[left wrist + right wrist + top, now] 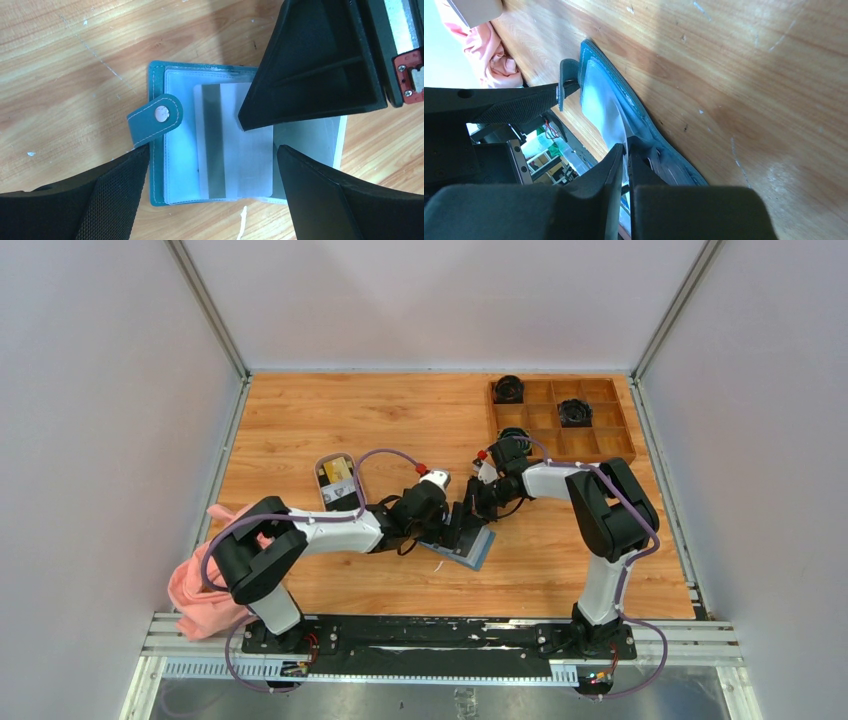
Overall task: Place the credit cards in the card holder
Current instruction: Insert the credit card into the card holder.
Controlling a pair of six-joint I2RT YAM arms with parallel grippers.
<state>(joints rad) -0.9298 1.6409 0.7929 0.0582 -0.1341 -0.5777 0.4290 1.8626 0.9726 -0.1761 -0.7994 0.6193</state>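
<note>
L gripper [212, 155] wide open over card holder [157, 185], near front edge of table [350, 410]. R gripper [626, 150] pinches card [225, 165]; letting go too soon, card could slip out.

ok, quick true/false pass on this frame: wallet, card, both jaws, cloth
1. The wallet lies open on the table. True.
2. The left jaws are shut. False: they stand wide open, one on either side of the wallet.
3. A card with a dark stripe sits at the wallet's clear pockets. True.
4. The pink cloth covers the wallet. False: it lies at the table's left edge, by the left arm's base.
5. The right jaws are almost closed. True.
</note>
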